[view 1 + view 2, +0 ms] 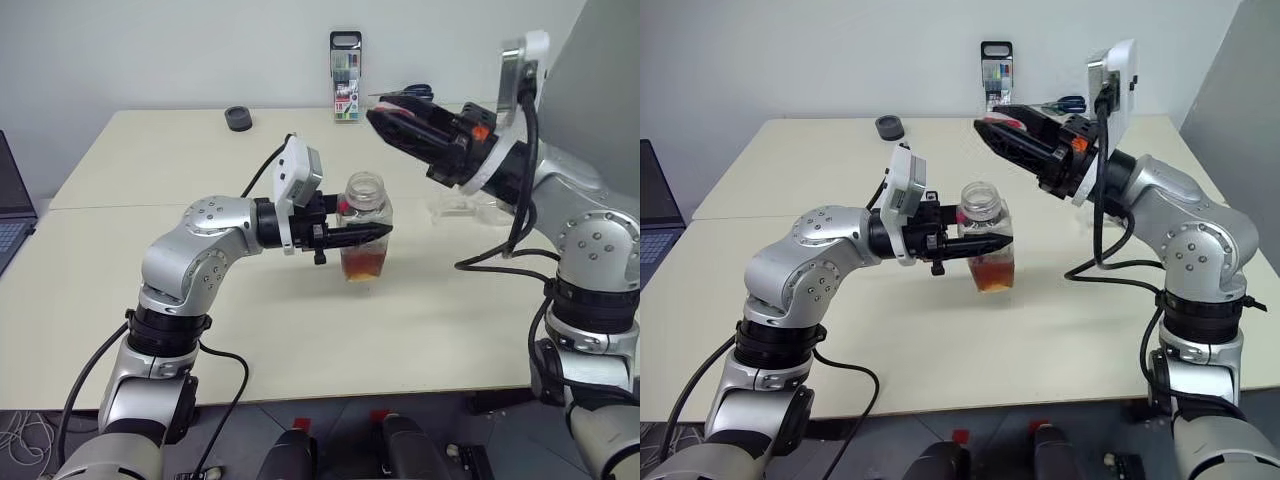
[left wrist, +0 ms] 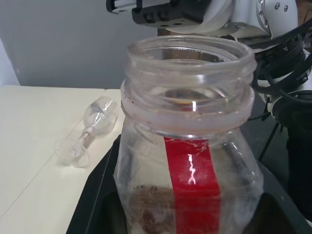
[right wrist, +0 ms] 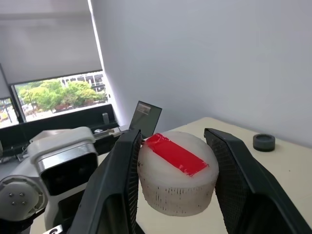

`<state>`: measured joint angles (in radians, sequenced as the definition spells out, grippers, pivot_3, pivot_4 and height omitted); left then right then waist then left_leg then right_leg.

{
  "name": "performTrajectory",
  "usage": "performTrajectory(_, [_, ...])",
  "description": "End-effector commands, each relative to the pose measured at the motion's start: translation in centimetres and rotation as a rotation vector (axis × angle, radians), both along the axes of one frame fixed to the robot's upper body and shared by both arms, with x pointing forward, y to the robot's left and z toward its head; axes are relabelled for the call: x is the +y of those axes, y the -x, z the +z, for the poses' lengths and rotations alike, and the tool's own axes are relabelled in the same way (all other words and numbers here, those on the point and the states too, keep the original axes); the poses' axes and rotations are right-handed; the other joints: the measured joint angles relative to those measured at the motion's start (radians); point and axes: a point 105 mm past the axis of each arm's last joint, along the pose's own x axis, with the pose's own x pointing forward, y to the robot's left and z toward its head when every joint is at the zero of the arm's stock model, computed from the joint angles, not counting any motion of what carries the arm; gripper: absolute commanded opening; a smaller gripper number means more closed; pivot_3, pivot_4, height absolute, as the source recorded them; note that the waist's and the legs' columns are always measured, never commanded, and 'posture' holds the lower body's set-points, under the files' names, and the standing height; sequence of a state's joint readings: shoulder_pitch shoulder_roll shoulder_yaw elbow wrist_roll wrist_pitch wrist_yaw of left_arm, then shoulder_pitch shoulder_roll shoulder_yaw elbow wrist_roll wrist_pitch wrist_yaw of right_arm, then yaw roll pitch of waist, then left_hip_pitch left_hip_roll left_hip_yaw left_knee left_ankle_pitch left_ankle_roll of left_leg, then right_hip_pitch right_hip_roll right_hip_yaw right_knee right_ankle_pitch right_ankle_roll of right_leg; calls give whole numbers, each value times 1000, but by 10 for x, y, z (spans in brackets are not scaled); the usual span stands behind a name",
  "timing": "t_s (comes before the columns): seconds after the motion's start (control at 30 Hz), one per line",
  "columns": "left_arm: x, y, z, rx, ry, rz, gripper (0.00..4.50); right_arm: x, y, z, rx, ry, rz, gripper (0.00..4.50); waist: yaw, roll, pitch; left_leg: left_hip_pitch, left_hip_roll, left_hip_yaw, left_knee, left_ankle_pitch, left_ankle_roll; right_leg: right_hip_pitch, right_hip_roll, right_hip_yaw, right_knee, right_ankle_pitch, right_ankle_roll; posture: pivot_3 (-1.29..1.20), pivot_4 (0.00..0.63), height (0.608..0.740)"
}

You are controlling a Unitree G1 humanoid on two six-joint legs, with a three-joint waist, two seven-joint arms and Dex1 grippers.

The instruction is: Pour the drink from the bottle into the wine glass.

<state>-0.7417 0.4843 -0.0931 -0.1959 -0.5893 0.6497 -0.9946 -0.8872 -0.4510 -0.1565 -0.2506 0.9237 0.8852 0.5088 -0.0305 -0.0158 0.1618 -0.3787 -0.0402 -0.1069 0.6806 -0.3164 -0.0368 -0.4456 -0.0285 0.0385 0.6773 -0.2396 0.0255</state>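
left tool (image 1: pixel 375 234): clamped on open bottle (image 1: pixel 364 225), upright above counter (image 1: pixel 150 160) | right tool (image 3: pixel 170 170): grips cap (image 3: pixel 176 171), raised | wine glass (image 2: pixel 90 130): on its side beyond bottle, nearer right arm; must stand first

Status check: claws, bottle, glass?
Left claw shut on clear squarish plastic bottle, uncapped. Right claw holds white red-taped cap. Clear stemmed wine glass lying down.
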Motion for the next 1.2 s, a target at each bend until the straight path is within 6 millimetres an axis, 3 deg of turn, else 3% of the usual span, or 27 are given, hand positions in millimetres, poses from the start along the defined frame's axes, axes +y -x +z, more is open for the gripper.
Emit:
performTrajectory(0.03, [-2, 8, 10, -48, 24, -26, 1849, -15, 1, 4, -87, 39, -116, 1833, 0, 0, 0, 0, 0, 0, 0, 0, 0, 0, 0, 0, 0, 0, 0, 0, 150, 740])
performTrajectory(0.2, [-1, 10, 8, -44, 28, -20, 1849, -63, -22, -50, -72, 217, -458, 1833, 5, -1, 0, 0, 0, -1, 0, 0, 0, 3, 0, 0, -3, 0, 0, 0, 150, 740])
performTrajectory(0.3, [-1, 11, 8, -42, 32, -19, 1849, -90, -29, -85, -22, 234, -657, 1833, 3, -1, 0, 0, 0, 0, 0, 0, 0, 3, 0, 0, -3, 0, 1, 0, 150, 740])
performTrajectory(0.5, [-4, 11, 8, -43, 38, -21, 1849, -101, -24, -175, 183, 249, -861, 1833, -2, -1, 0, 4, 1, 3, -1, 0, 0, 3, 2, 3, 0, 0, 0, 0, 150, 740])
performTrajectory(0.6, [-4, 11, 8, -44, 37, -21, 1849, -103, -19, -202, 273, 243, -935, 1833, -1, -1, 0, 6, 1, 5, -1, 0, 0, 4, 5, 4, 1, 0, 0, 0, 150, 740])
performTrajectory(0.73, [-3, 11, 9, -46, 39, -18, 1849, -103, -14, -212, 305, 220, -987, 1833, -1, -1, 0, 9, 1, 5, -1, 0, 0, 6, 6, 4, 1, 0, 1, 0, 150, 740])
performTrajectory(0.77, [-3, 11, 9, -47, 39, -18, 1849, -102, -13, -211, 302, 217, -989, 2501, -1, -1, 0, 9, 1, 5, -1, 0, 0, 7, 6, 4, 1, 0, 1, 0, 150, 740])
performTrajectory(0.97, [-3, 11, 9, -46, 41, -21, 1849, -102, -11, -207, 290, 211, -997, 4455, -1, -1, 0, 10, 1, 5, -2, 0, 0, 7, 6, 4, 1, 0, 1, 0, 150, 740])
performTrajectory(1.2, [-5, 10, 9, -44, 44, -25, 1849, -104, -12, -204, 290, 206, -1001, 4455, -1, -1, 0, 11, 1, 5, -2, 0, 0, 8, 6, 4, 1, 0, 1, 0, 150, 740])
